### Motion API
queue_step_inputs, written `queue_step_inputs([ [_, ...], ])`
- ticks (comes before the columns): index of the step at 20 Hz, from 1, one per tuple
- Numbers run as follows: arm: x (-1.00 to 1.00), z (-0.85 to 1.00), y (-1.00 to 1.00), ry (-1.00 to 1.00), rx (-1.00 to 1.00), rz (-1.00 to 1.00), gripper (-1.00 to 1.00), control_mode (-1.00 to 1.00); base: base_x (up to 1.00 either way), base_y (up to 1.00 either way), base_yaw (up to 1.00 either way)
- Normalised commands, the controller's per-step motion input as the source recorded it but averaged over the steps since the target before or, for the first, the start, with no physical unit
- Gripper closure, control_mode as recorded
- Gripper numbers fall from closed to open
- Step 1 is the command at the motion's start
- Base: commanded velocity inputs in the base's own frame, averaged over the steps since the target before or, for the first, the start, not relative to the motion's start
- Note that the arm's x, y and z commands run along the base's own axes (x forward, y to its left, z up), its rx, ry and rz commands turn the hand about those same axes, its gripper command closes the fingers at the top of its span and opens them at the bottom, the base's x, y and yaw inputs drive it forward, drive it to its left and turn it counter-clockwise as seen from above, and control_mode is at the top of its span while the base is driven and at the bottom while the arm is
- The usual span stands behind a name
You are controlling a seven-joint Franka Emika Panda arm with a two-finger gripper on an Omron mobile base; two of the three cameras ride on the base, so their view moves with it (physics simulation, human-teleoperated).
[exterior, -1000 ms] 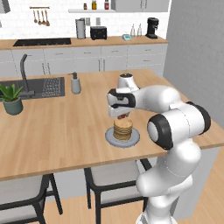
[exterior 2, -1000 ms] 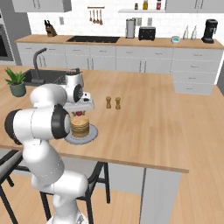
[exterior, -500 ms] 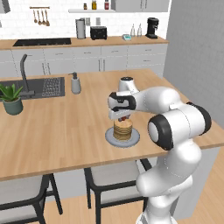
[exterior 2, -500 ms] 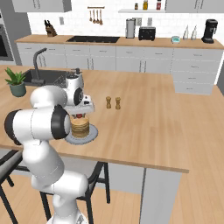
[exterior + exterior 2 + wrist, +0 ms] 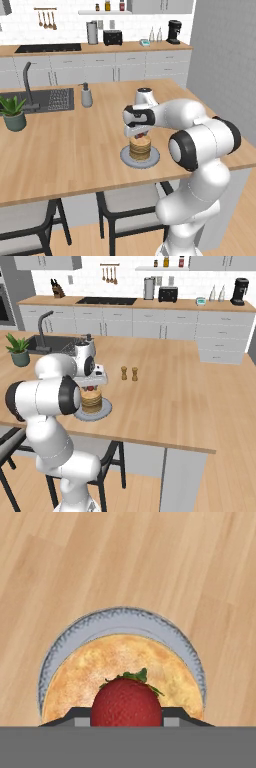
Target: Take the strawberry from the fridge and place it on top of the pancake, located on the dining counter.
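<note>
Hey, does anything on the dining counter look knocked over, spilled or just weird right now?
Nothing stands out. The pancake stack sits level on its plate, and the strawberry is held in the jaws directly over it. The dining counter shows no spill.

I can read no text, label, brand, number or sign anywhere in my three feeds. The coffee machine [image 5: 173, 31] and the toaster [image 5: 112, 37] on the far wall bench, at about twelve and eleven o'clock from the arm in my left base view, show plain dark faces with no lettering I can make out. The jars on the shelf [image 5: 166, 262] above them are too small to show any label. The soap bottle [image 5: 86, 95] by the sink is unmarked grey, and the plate [image 5: 75, 632] in my hand view carries no print.
</note>
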Motion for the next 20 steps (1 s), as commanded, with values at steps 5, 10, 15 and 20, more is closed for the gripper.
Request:
queue_step_inputs([
  [5,-0.13,-0.05,0.0,0.0,0.0,0.0,-1.0,-1.0,0.0,0.0,0.0],
  [10,-0.13,0.0,-0.01,0.0,0.0,0.0,-1.0,-1.0,0.0,0.0,0.0],
  [15,-0.01,0.0,0.0,0.0,0.0,0.01,-1.0,-1.0,0.0,0.0,0.0],
  [20,0.0,0.15,0.01,0.0,-0.01,0.02,-1.0,-1.0,0.0,0.0,0.0],
])
